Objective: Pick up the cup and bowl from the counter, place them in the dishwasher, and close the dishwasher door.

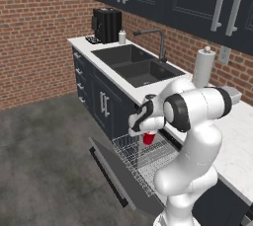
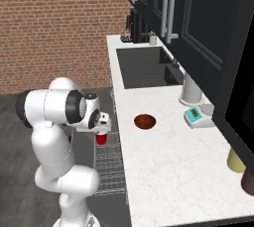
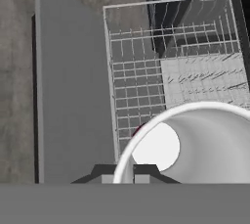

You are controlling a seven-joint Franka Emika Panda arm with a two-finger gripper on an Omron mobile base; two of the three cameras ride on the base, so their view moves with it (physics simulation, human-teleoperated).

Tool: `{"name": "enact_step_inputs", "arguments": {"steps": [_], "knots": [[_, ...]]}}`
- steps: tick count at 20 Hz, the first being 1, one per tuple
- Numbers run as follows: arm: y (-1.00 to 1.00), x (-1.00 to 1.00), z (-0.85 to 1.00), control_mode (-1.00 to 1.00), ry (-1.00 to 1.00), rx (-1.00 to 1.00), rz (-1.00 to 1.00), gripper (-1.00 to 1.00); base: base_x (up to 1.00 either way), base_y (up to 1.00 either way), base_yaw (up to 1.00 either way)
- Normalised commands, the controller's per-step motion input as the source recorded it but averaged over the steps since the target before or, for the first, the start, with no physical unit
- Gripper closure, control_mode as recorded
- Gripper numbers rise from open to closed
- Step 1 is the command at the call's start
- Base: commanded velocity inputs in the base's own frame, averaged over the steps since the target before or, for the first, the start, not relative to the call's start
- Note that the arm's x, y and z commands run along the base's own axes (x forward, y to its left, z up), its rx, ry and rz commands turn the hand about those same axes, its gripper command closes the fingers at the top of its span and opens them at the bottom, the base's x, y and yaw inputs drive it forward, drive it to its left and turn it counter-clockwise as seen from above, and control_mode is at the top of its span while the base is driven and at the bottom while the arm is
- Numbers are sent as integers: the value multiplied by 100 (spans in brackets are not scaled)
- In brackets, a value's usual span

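Observation:
My gripper [image 1: 146,131] is shut on the rim of the red cup [image 1: 148,139], which hangs upright above the pulled-out silver rack [image 1: 143,163] of the dishwasher. From the right, the gripper [image 2: 101,130] holds the cup [image 2: 101,139] just off the counter [image 2: 163,171] edge. In the hand view the cup's white inside [image 3: 195,140] looms large at lower right, with the gripper [image 3: 125,175] pinching its rim, over the rack [image 3: 146,71]. The dishwasher door [image 1: 116,173] lies open and flat. The dark reddish-brown bowl [image 2: 145,121] sits on the counter, to the right of the gripper.
A teal-and-white scale [image 2: 196,116] and a grey paper-towel roll [image 2: 190,89] stand behind the bowl. A yellow jar [image 2: 237,160] is at the far right. The sink [image 1: 136,64] with faucet lies further along, and a coffee machine [image 1: 107,25] stands at the counter's end.

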Motion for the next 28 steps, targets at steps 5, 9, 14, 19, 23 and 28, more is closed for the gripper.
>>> {"name": "enact_step_inputs", "arguments": {"steps": [5, 9, 14, 19, 23, 28], "knots": [[42, 17, -57, -100, 9, -4, -1, 100, 0, 0, 0], [40, 27, -44, -100, 17, -14, -7, 100, 0, 0, 0], [9, 30, -46, -100, 5, -11, -2, 100, 0, 0, 0], [-5, 33, -43, -100, 0, -1, 1, 100, 0, 0, 0], [0, 49, -35, -100, 1, 0, 1, 100, 0, 0, 0], [0, 50, -36, -100, 1, 0, 0, 100, 0, 0, 0]]}}
